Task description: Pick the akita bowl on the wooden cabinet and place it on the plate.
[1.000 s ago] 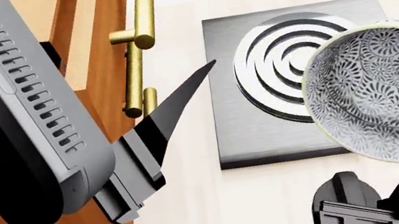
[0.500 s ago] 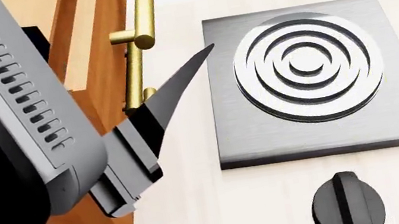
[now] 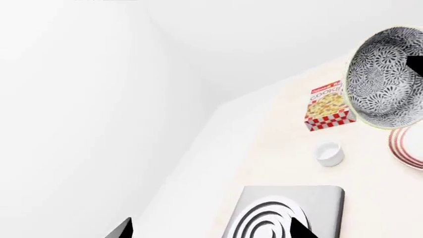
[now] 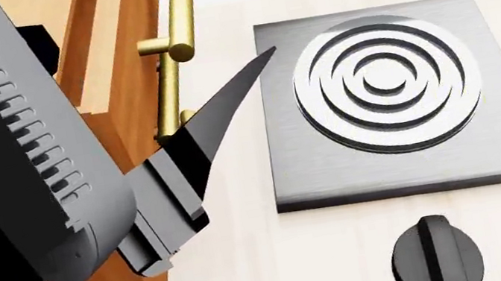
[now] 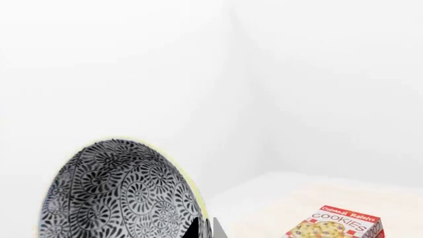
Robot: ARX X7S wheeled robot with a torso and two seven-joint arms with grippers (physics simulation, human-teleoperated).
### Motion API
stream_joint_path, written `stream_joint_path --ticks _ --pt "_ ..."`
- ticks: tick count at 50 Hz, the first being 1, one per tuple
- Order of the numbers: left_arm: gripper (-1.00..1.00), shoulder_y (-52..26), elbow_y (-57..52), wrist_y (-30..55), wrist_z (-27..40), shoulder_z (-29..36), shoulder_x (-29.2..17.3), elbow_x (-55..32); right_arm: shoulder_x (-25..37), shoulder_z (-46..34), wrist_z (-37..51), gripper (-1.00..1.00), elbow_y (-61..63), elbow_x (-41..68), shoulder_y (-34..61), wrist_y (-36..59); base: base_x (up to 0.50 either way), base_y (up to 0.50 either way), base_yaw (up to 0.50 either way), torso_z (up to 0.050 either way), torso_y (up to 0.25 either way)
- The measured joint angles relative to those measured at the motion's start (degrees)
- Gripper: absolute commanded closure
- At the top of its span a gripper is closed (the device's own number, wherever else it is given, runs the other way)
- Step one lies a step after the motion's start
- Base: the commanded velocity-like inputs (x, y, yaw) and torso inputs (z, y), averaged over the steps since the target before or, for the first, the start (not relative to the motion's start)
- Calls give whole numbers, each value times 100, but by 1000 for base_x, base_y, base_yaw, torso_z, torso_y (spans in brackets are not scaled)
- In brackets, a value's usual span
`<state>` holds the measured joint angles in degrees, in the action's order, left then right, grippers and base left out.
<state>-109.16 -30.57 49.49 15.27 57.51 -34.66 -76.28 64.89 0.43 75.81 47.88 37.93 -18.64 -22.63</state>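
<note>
Here the right tool pinches the rim of the black-and-white patterned ceramic akita bowl [image 3: 383, 74], held tilted just above the red-ringed white plate [image 3: 406, 146] on the pale desk [image 3: 278, 144]; the left tool [image 3: 208, 230], fingers spread, is farther.

The akita bowl [image 5: 119, 196] carries a dense black-and-white floral scroll pattern with a pale yellow-green rim. The plate [image 3: 408, 146] is white with thin red rings. The wooden cabinet [image 4: 127, 92] is orange-brown with brass-coloured bar handles [image 4: 179, 16]. The stove plate [image 4: 390, 99] is grey with white concentric rings, its knob [image 4: 437, 256] black. The cookie box [image 3: 327, 106] is red, white and yellow with a checked base. A small cup [image 3: 329, 152] is white.
</note>
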Motion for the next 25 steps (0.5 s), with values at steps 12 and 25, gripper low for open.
stream_joint_path --ticks 12,25 --pt "-100 23 -2 -25 14 -8 6 24 137 589 272 100 -156 523 -406 144 0 0 0 0 1" --pt "-100 39 6 -48 19 -25 -14 41 -73 1216 385 100 -275 957 -871 99 0 0 0 0 0"
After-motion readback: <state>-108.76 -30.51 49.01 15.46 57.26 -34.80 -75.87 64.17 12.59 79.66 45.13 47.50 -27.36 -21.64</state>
